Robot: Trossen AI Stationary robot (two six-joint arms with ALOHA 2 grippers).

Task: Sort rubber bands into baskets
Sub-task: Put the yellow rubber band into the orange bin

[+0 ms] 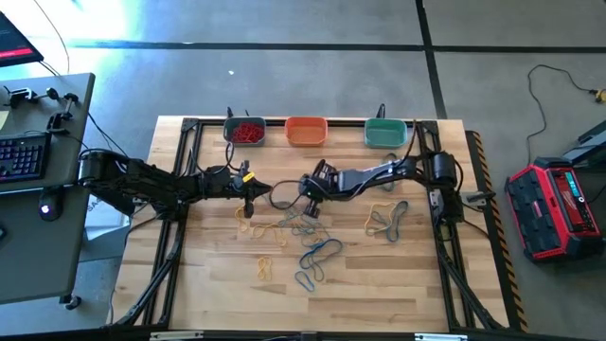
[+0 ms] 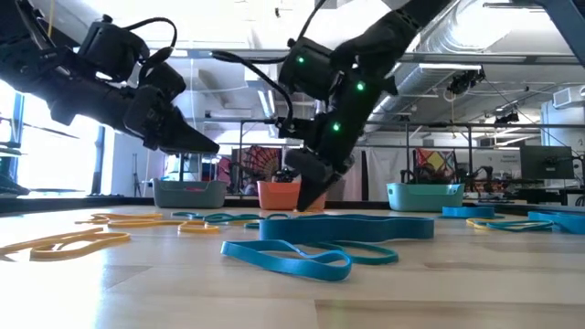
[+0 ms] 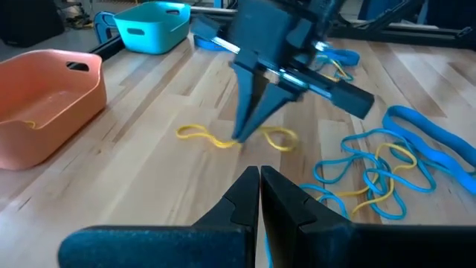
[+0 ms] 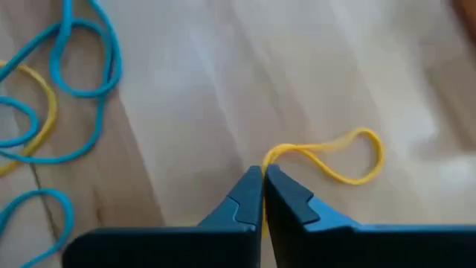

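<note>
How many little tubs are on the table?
3, in a row along the far edge: a grey-blue plastic tub holding red bands, an orange plastic tub in the middle, and a teal-green plastic tub.

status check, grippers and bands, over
Right gripper down on the table, jaws shut on a yellow band. Left gripper shut, empty, hovering close by. Orange basket nearby, nothing in the way.

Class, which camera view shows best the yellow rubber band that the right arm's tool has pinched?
The right wrist view: the yellow rubber band is seen close up, one end nipped in the shut right tool. The left wrist view shows it whole on the table under that tool. In the high and low views I cannot make it out.
</note>
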